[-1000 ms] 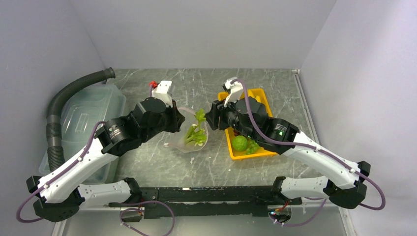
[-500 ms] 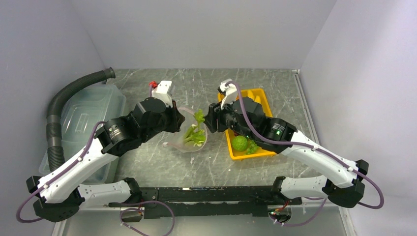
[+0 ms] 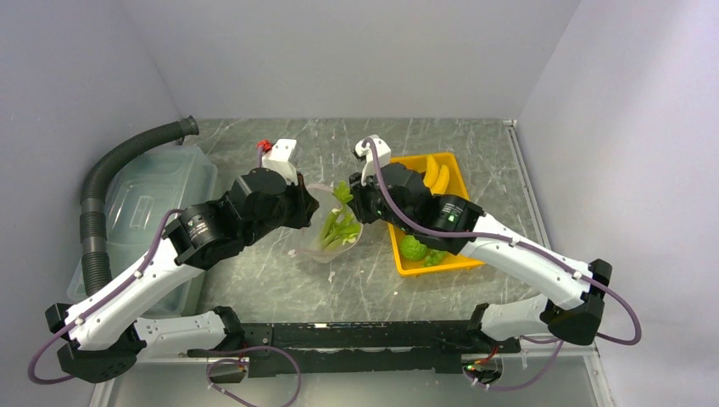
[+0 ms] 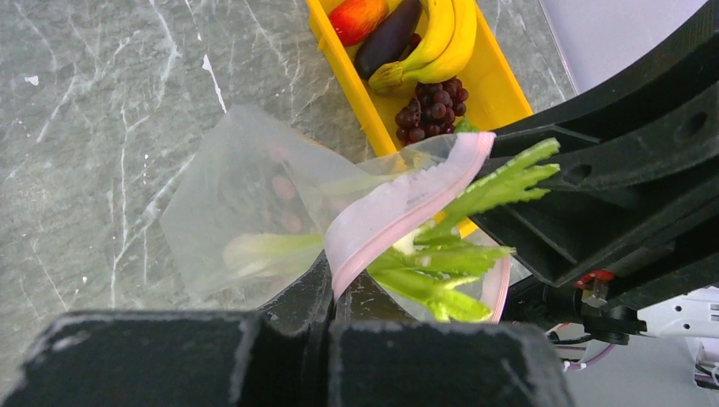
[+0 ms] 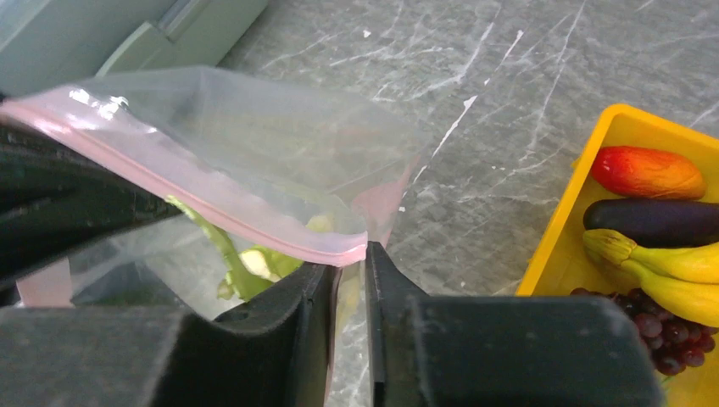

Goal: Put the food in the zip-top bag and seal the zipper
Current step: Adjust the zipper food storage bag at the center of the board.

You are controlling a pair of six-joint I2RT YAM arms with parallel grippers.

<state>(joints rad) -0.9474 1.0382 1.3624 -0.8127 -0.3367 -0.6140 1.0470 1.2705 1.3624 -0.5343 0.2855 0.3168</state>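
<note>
left gripper [image 4: 329, 284] clamped on zipper [image 4: 398, 199], right gripper [image 5: 350, 264] narrowed around it — hold unclear, eggplant [image 5: 653, 222] only in wrist views

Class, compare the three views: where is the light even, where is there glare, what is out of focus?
Top external view: soft even light, faint shadows, everything sharp. Left wrist view: left gripper blurred at the bottom, yellow rectangular tray sharp. Right wrist view: white glare on the pale-pink zipper strip of the clear plastic bag; right gripper out of focus.
</note>
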